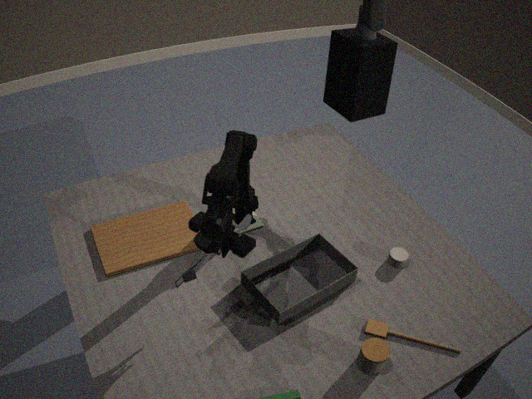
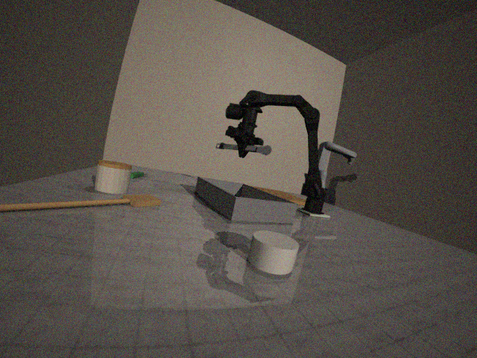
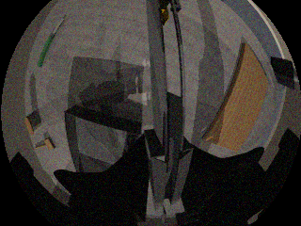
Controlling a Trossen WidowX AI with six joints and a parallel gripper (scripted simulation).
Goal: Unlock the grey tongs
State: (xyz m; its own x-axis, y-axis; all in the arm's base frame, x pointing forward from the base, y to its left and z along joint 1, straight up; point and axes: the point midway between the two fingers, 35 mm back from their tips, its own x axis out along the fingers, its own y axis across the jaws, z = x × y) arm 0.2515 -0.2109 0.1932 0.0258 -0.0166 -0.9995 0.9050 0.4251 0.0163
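Observation:
My gripper (image 1: pixel 221 252) (image 2: pixel 241 154) (image 3: pixel 157 135) is shut on the grey tongs (image 2: pixel 229 146) (image 3: pixel 157 71) near the middle of their length. It holds them in the air, roughly level, above the gap between the wooden board (image 1: pixel 141 236) (image 2: pixel 282 195) (image 3: pixel 245 104) and the roasting tin (image 1: pixel 320 304) (image 2: pixel 265 209) (image 3: pixel 103 121). In the exterior view a small frame-like end points left and a rounded end points right. The two arms lie close together in the wrist view. The lock's state cannot be made out. The board lies flat and bare; the tin holds nothing.
A white round pot (image 1: pixel 398 256) (image 2: pixel 274 252) stands beyond the tin. A wooden-lidded jar (image 1: pixel 375 351) (image 2: pixel 112 177) and a wooden spatula (image 1: pixel 376 328) (image 2: pixel 142 201) are beside each other. A green-handled tool (image 1: pixel 281 395) (image 2: pixel 137 174) (image 3: pixel 46 51) lies farther off. A dark block (image 1: pixel 360 75) hangs overhead.

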